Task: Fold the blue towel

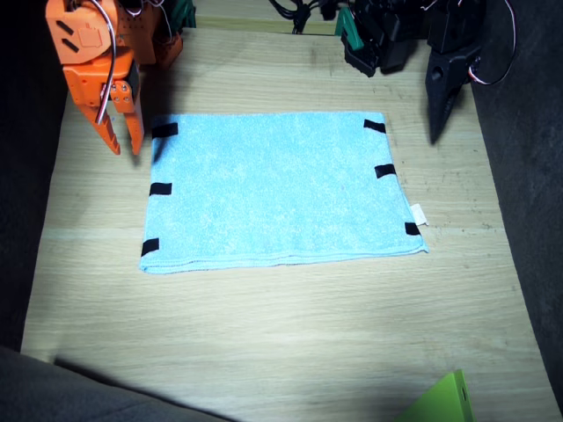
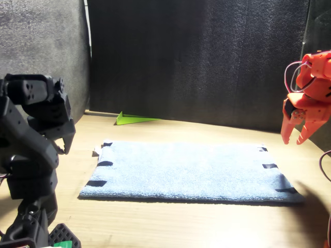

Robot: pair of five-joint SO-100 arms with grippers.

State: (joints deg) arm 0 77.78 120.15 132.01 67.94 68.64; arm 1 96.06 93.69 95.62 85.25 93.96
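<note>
The blue towel point(image 1: 277, 189) lies flat mid-bench point(image 1: 281, 334), its white tag point(image 1: 420, 214) unreadable. The orange right claw point(image 1: 123, 141) hangs narrowly parted above a corner; the black left claw point(image 1: 437, 119) seems closed.

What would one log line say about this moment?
light sky-blue terry towel: flat on wooden table, untouched | right orange claw: open, above towel corner | left black claw: raised, state unclear
</note>
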